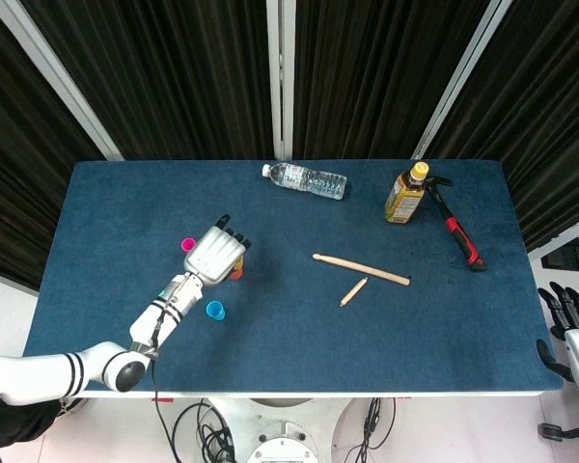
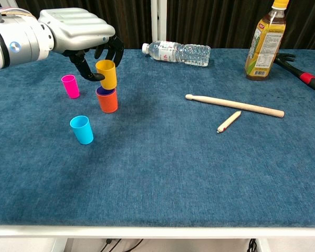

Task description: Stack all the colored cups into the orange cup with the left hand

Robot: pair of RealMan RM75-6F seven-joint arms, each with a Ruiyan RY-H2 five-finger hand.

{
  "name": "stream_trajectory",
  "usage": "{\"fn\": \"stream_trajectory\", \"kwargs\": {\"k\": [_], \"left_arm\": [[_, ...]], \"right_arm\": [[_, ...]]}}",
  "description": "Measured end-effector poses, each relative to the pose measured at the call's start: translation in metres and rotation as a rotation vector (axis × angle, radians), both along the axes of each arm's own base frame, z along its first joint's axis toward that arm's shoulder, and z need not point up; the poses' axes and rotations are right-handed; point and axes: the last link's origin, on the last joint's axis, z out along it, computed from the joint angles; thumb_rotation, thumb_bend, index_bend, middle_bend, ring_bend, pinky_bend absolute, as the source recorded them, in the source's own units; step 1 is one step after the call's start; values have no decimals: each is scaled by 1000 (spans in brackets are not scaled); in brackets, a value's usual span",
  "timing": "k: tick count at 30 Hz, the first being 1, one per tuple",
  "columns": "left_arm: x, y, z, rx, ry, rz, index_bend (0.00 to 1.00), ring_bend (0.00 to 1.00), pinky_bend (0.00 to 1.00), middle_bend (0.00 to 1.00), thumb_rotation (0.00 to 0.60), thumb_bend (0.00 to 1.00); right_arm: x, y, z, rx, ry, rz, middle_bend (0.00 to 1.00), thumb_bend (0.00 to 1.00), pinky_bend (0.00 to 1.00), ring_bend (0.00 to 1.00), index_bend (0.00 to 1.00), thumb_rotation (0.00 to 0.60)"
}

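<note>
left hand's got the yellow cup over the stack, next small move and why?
Probably lower it straight down. The left hand holds the yellow cup upright just above the orange cup, which already has a purple cup nested inside. It looks roughly lined up but not yet seated.

- The head view looks steeply down from high above the near edge, taking in the whole blue table (image 1: 299, 289) with black curtains behind it, from far off.
- The chest view sits low at the table's (image 2: 199, 173) near edge, facing across it toward the curtains, much closer.
- Both views share the left hand (image 1: 214, 255) (image 2: 76, 31), water bottle (image 1: 306, 180) (image 2: 178, 52), drumstick (image 1: 361, 269) (image 2: 234, 105) and sauce bottle (image 1: 406, 196) (image 2: 264, 39).
</note>
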Motion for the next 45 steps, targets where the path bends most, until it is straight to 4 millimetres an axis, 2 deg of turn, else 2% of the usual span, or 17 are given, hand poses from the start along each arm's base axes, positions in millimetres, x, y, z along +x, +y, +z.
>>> {"fn": "stream_trajectory", "kwargs": {"k": [10, 15, 17, 21, 23, 32, 35, 40, 43, 45], "left_arm": [[-12, 1, -11, -19, 13, 25, 453, 437, 184, 469, 600, 350], [-17, 3, -10, -10, 7, 35, 441, 431, 186, 461, 600, 350], [-19, 3, -9, -11, 6, 41, 401, 406, 185, 427, 600, 347], [-20, 3, -8, -19, 8, 40, 219, 284, 171, 287, 600, 288], [-20, 2, -8, -23, 4, 36, 172, 245, 166, 242, 600, 269], [-21, -3, 3, -19, -13, 32, 162, 234, 165, 247, 600, 242], [-20, -10, 11, -15, -32, 32, 185, 234, 168, 273, 600, 225], [-21, -34, 32, -10, -63, 34, 242, 254, 173, 312, 600, 224], [-32, -55, 44, -13, -75, 64, 252, 268, 173, 326, 600, 224], [-45, -71, 50, -16, -69, 96, 256, 269, 172, 327, 600, 224]], "right_arm": [[-1, 1, 0, -1, 5, -6, 0, 355, 0, 0, 0, 600], [-1, 1, -1, 6, 11, -10, 0, 355, 0, 0, 0, 600], [0, 1, -2, 7, 12, -8, 0, 356, 0, 0, 0, 600], [1, 0, -3, 8, 13, -6, 0, 355, 0, 0, 0, 600], [1, 0, -3, 9, 14, -8, 0, 355, 0, 0, 0, 600], [1, -1, -2, 5, 16, -11, 0, 355, 0, 0, 0, 600], [2, -2, -2, 2, 14, -7, 0, 355, 0, 0, 0, 600], [3, -3, 2, -15, 8, 1, 0, 355, 0, 0, 0, 600], [3, -3, 5, -26, 2, 3, 0, 355, 0, 0, 0, 600], [2, -2, 6, -29, 3, 1, 0, 355, 0, 0, 0, 600]]}}
